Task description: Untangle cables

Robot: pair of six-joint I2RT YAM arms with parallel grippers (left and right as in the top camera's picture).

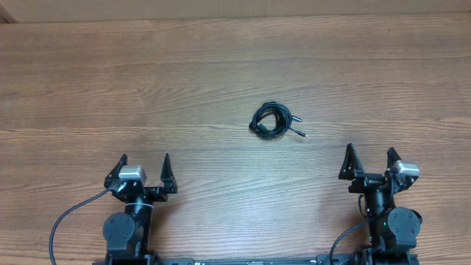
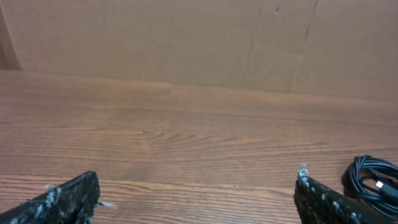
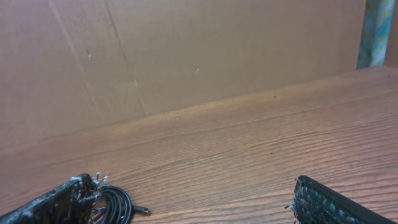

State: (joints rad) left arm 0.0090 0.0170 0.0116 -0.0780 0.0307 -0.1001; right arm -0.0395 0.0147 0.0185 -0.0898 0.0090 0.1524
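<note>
The cables (image 1: 273,121) lie bunched in one small black coil near the middle of the wooden table, with silvery plug tips poking out to the right. My left gripper (image 1: 145,163) sits at the near left, open, nothing between its fingers. At the near right my right gripper (image 1: 372,157) is open and empty too. The coil sits farther out on the table than both grippers, between them. In the left wrist view the cables (image 2: 373,180) show at the right edge, beyond the right finger (image 2: 323,202). In the right wrist view the cables (image 3: 115,205) lie beside the left finger (image 3: 59,202).
A brown cardboard wall (image 2: 186,43) stands along the far edge of the table (image 1: 147,81). Thicker black arm wires (image 1: 62,221) loop by the left arm's base at the near edge.
</note>
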